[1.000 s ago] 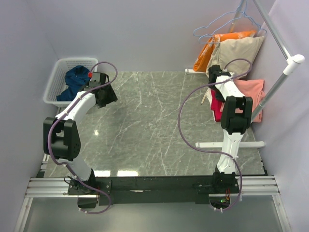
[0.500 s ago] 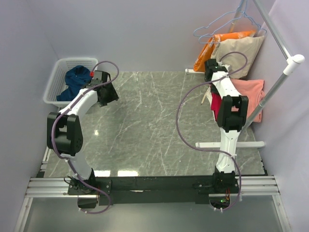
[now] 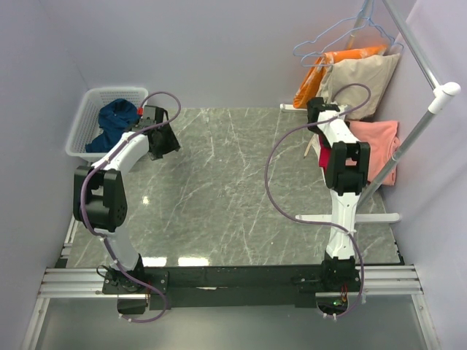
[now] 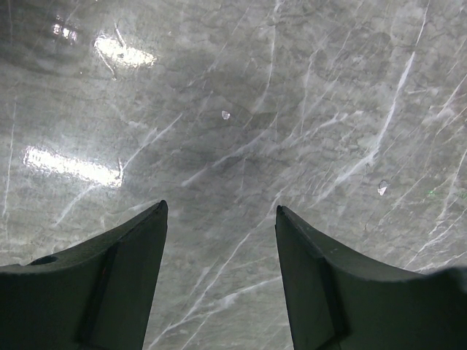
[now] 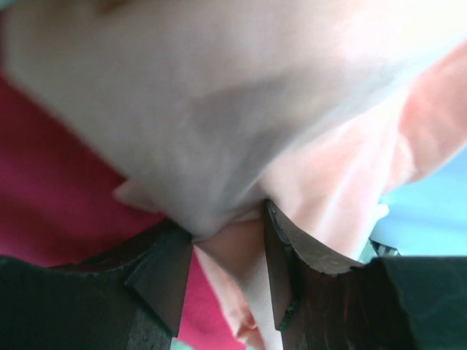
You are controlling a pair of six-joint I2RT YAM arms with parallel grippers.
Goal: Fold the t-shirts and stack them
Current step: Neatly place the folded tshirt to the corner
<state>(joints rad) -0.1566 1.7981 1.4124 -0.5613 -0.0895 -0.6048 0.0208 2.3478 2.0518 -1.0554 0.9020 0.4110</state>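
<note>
A navy-blue t-shirt [image 3: 115, 120] lies crumpled in the white basket [image 3: 82, 135] at the back left. My left gripper [image 3: 162, 140] hovers beside the basket, open over bare marble [image 4: 220, 207] with nothing between its fingers. The salmon-pink t-shirt [image 3: 377, 142] and the crimson-red t-shirt [image 3: 326, 155] lie on the table by the rack at the right. My right gripper [image 3: 316, 109] is pushed into these clothes. In the right wrist view it is open [image 5: 228, 220], with a loose fold of salmon-pink cloth [image 5: 244, 255] between the jaws, crimson cloth [image 5: 51, 189] to the left and pale cloth [image 5: 182, 95] above.
A beige garment [image 3: 363, 76] and an orange one [image 3: 315, 76] hang on hangers at the back right. The white rack has a slanted pole [image 3: 408, 146] and a foot bar [image 3: 346, 217] on the marble table [image 3: 226, 189]. Walls close in on both sides.
My right arm has shifted slightly left over the lying clothes and its jaws have widened. My left gripper has shifted slightly towards the back, still open.
</note>
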